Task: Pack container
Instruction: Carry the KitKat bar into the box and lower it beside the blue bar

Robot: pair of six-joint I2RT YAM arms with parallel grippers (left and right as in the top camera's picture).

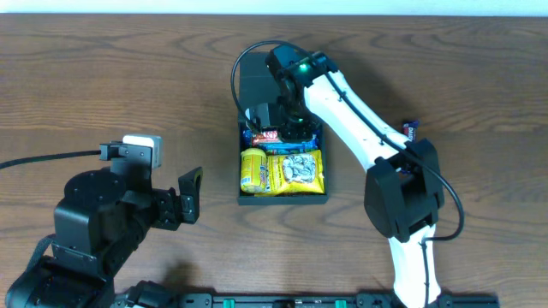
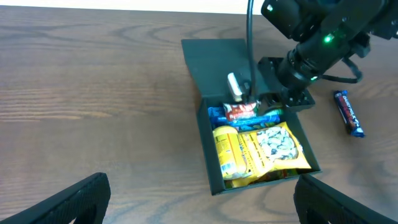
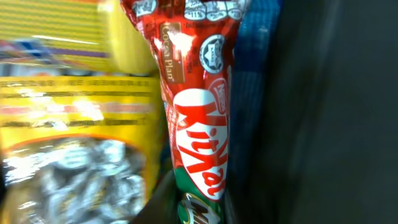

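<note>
A: Whereabouts of container point(image 1: 282, 200)?
B: Mid-bench point(image 1: 103, 68), lid point(image 1: 255, 77) flipped open.
A: And left end effector point(image 1: 190, 195)?
B: Spread wide, well apart.
A: And right end effector point(image 1: 276, 124)?
B: Down inside, by KitKat bar point(image 3: 202, 124); grip impossible to tell.

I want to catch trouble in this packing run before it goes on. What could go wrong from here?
The matte black cardboard box looks nearly full; the red KitKat packet, squeezed in by the blue packet, might stick up and stop the hinged lid closing. The right end effector is down among the packets, so pulling out could drag one along.
</note>
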